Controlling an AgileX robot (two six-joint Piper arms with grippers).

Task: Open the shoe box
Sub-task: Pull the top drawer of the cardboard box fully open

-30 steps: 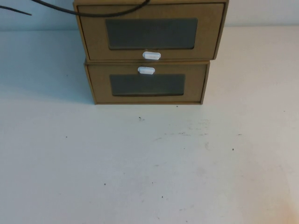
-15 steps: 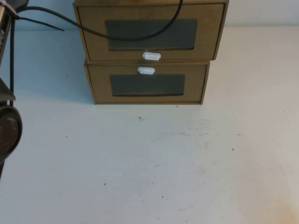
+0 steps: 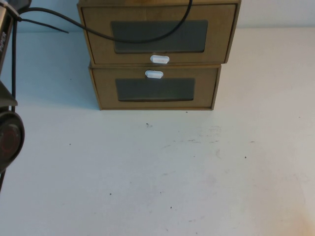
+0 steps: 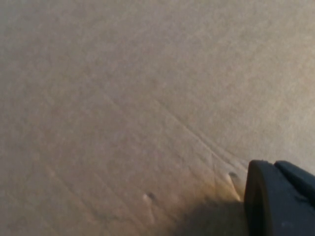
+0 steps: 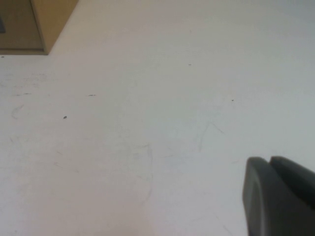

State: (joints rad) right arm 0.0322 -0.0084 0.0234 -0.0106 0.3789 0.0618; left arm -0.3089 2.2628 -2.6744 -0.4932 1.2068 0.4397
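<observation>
At the table's left edge my left arm shows in the high view, cable crossing in front of the top box. Left gripper pressed together, right up against cardboard, can't tell which box. Far middle: top box stacked on bottom box, both shut, white handle on each. Right gripper pressed together over bare table, well apart from the boxes' corner

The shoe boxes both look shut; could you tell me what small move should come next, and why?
Probably bring the left gripper, shut and close against plain cardboard, round to the upper white handle and open its jaws: upper drawer and lower drawer are closed, and its view shows no handle. The right gripper, shut, hangs over bare table.
</observation>
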